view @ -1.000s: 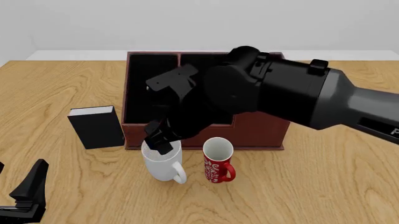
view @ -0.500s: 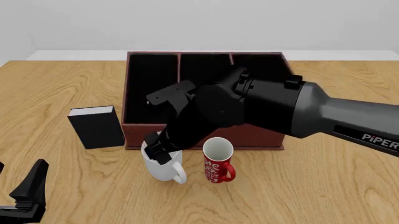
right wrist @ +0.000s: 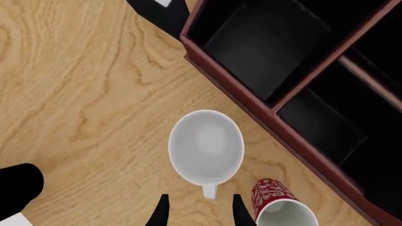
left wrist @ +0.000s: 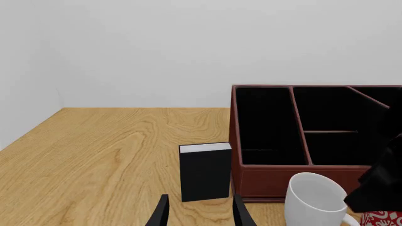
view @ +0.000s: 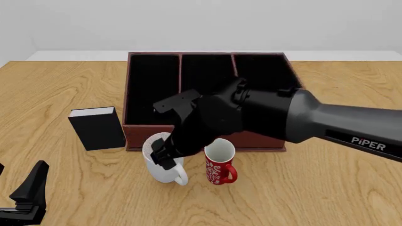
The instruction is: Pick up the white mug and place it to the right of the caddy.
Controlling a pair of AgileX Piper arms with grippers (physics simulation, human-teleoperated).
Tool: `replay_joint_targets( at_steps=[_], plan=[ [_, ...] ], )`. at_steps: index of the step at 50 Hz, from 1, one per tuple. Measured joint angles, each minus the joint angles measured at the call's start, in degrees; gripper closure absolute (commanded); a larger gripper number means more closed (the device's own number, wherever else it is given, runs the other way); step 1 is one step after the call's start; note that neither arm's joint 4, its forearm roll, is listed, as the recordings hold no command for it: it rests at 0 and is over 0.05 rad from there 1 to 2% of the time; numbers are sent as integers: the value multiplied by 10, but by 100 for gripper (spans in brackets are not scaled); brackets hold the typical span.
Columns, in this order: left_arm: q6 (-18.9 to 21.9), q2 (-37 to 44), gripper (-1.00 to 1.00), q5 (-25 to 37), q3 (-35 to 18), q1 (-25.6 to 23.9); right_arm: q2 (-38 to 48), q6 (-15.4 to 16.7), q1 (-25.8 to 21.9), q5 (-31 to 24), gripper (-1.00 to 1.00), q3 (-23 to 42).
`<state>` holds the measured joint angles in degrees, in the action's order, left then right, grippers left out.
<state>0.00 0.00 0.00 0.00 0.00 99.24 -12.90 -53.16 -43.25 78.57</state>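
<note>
The plain glossy white ceramic mug (view: 162, 162) stood upright on the light wooden tabletop (view: 301, 188), just in front of the near wall of the large dark reddish-brown leather-look caddy (view: 264, 139) with its three black-lined compartments. Just beside it on the right stood the red patterned mug (view: 220, 162), and to the left, a little apart, the small black book-like box (view: 96, 128).

Over the last second the right arm had sunk lower and drawn nearer, so that its right hand (view: 162, 153) sat right at the white mug's rim, on the side where the loop handle (right wrist: 209, 190) points toward the near edge. In the right wrist view the two fingers (right wrist: 162, 212) stood apart and empty, with the handle lined up between them; contact with the mug was not clear. This looked like the final closing-in before a grasp, with nothing yet lifted.

The spot to the right of the caddy lay open, so the whole carry remained to be done. The red mug's closeness to the handle side looked the main risk of a knock.

The left hand (left wrist: 199, 214) rested low at the near left corner, fingers apart, holding nothing.
</note>
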Motion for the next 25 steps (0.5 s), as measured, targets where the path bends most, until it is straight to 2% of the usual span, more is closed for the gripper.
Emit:
replay_joint_targets(
  at_steps=[25],
  plan=[
    [0, 0, -100, 0, 0, 0, 22, -16, -6, 17, -100, -19]
  ],
)
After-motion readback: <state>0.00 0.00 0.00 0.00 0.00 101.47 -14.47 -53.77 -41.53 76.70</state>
